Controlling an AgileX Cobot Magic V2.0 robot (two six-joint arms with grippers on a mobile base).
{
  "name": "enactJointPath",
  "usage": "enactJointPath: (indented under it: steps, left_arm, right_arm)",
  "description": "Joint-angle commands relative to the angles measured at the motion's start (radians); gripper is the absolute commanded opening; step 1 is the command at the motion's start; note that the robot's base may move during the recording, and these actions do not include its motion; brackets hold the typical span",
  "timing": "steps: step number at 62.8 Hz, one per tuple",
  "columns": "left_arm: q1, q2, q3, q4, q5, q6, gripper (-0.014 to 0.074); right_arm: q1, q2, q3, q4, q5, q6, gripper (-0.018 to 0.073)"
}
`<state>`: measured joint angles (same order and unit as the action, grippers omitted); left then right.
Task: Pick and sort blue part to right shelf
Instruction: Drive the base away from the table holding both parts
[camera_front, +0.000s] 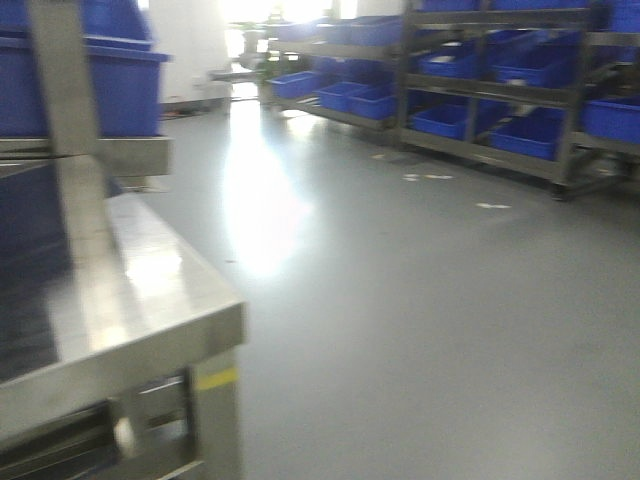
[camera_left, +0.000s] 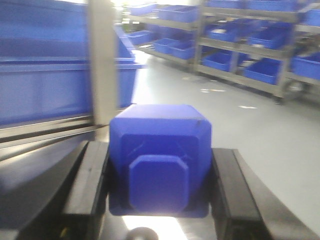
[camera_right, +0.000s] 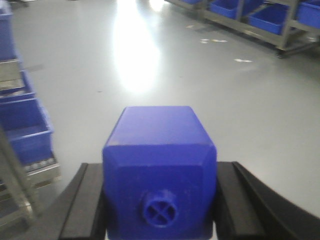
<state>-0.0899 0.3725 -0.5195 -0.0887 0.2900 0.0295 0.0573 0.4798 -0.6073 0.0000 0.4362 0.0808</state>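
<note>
In the left wrist view my left gripper (camera_left: 159, 152) is shut on a blue part (camera_left: 160, 132), whose flat stepped end faces the camera between the black fingers (camera_left: 90, 175). My right gripper (camera_right: 160, 172) is shut on another blue part (camera_right: 160, 142). Its short round neck points toward the camera. The right shelf (camera_front: 500, 95), a steel-framed rack with blue bins, stands across the floor at the far right and also shows in the left wrist view (camera_left: 250, 45). Neither gripper shows in the front view.
A shiny steel table (camera_front: 130, 300) with an upright post (camera_front: 70, 150) fills the left foreground, with large blue bins (camera_front: 110, 85) behind it. Grey floor (camera_front: 400, 300) stretches toward the racks. Low blue bins on a steel rack (camera_right: 22, 130) sit at the left of the right wrist view.
</note>
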Motion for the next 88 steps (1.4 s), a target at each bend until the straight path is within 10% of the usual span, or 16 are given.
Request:
enactJointPath:
  steps: [1, 88]
  left_arm:
    - [0.002, 0.005, -0.03, -0.001, -0.097, 0.002, 0.0315]
    - [0.002, 0.005, -0.03, -0.001, -0.097, 0.002, 0.0315]
  right_arm:
    - [-0.005, 0.003, -0.029, -0.006, -0.087, -0.009, 0.0358]
    - [-0.005, 0.003, -0.029, -0.006, -0.087, -0.009, 0.0358]
